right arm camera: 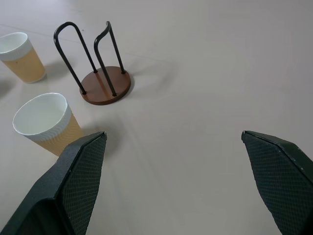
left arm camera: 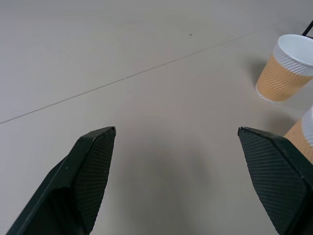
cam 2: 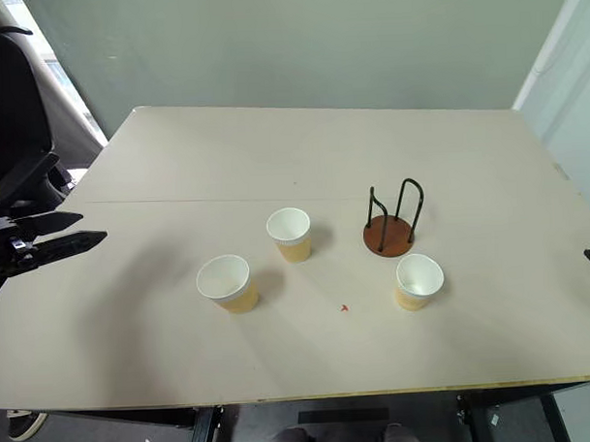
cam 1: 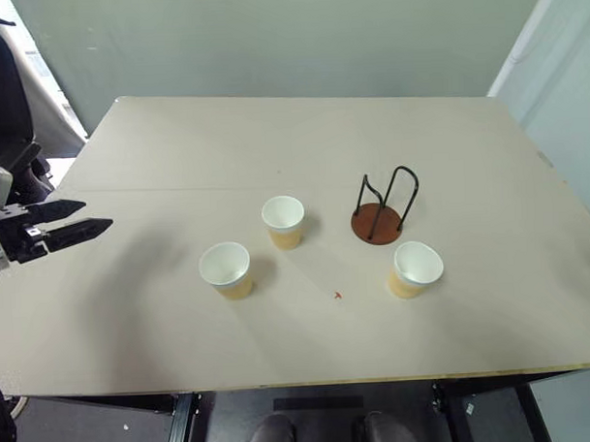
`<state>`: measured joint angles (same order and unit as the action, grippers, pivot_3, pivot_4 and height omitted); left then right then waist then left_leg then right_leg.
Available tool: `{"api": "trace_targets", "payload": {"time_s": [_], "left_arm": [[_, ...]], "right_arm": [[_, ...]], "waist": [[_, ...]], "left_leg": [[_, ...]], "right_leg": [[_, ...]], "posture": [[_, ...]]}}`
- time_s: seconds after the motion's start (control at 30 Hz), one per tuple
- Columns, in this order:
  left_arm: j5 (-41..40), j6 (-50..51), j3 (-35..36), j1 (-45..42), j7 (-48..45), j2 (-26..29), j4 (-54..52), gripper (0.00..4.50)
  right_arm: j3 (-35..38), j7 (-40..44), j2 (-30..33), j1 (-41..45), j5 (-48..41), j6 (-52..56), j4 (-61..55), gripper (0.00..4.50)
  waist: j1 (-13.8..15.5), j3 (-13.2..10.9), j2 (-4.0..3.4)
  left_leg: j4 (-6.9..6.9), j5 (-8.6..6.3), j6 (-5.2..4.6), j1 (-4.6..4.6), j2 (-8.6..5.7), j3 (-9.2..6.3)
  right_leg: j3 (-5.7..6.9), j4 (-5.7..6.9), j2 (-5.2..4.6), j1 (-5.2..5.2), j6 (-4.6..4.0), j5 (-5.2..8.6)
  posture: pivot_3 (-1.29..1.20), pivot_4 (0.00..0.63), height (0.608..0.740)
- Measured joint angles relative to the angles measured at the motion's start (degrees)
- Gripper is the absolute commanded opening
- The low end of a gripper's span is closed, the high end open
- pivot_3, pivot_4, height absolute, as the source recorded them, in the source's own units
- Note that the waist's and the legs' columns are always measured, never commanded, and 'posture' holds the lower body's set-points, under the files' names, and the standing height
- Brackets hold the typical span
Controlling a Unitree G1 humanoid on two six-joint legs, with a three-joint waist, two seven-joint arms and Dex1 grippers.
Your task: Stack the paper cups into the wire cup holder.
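Note:
Three tan paper cups stand upright and apart on the table: a left cup (cam 1: 227, 269), a middle cup (cam 1: 283, 221) and a right cup (cam 1: 415, 268). Just behind the right cup is the wire cup holder (cam 1: 382, 210), a brown disc with black wire loops and nothing in it. My left gripper (cam 1: 98, 213) hovers open over the table's left side, pointing toward the cups and well short of them. In its wrist view the left gripper (left arm camera: 176, 129) holds nothing. My right gripper (right arm camera: 172, 133) is open at the table's right edge, with the holder (right arm camera: 100, 73) and a cup (right arm camera: 44, 122) ahead.
The beige table (cam 1: 293, 153) has a thin seam running across it and a small red speck (cam 1: 337, 295) near the front. A dark chair (cam 1: 5, 105) stands off the back left corner. A pale wall runs behind the table.

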<state>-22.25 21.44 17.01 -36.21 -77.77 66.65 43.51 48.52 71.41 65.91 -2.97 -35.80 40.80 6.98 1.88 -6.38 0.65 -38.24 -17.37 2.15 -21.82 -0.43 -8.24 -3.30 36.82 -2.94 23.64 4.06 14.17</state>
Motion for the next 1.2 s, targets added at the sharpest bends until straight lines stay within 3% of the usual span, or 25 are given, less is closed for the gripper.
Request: {"api": "trace_targets", "payload": {"time_s": [0.37, 1.0, 1.2], "left_arm": [[0.05, 0.38, -0.38, -0.11, -0.68, -0.71, -0.92, 4.29], [-0.18, 3.80, -2.90, -2.61, -1.97, -2.27, -11.35, 4.29], [-0.35, 4.69, -3.11, -2.90, -2.38, -2.29, -13.26, 4.29]], "right_arm": [[0.40, 0.06, 0.00, -0.41, -0.55, 1.61, -0.67, 4.50], [0.27, 0.16, 0.01, 1.80, -1.72, 2.60, -2.08, 4.50], [-3.19, -1.10, -0.04, 7.25, -4.01, 3.91, -5.68, 4.50]], "waist": [[0.00, 0.00, 0.00], [-0.02, 0.00, 0.00], [-0.17, 0.00, -0.01]], "left_leg": [[0.00, 0.00, 0.00, 0.00, 0.00, 0.00], [-0.01, 0.00, 0.00, 0.00, 0.01, 0.02], [-0.02, 0.00, 0.00, 0.04, 0.01, 0.05]], "right_leg": [[0.00, 0.00, 0.00, 0.00, 0.00, 0.00], [0.00, 0.01, 0.01, -0.01, 0.00, 0.00], [-0.02, 0.01, 0.02, 0.00, 0.01, 0.00]], "posture": [[0.00, 0.150, 0.740], [0.00, 0.150, 0.740], [0.00, 0.150, 0.740]]}}
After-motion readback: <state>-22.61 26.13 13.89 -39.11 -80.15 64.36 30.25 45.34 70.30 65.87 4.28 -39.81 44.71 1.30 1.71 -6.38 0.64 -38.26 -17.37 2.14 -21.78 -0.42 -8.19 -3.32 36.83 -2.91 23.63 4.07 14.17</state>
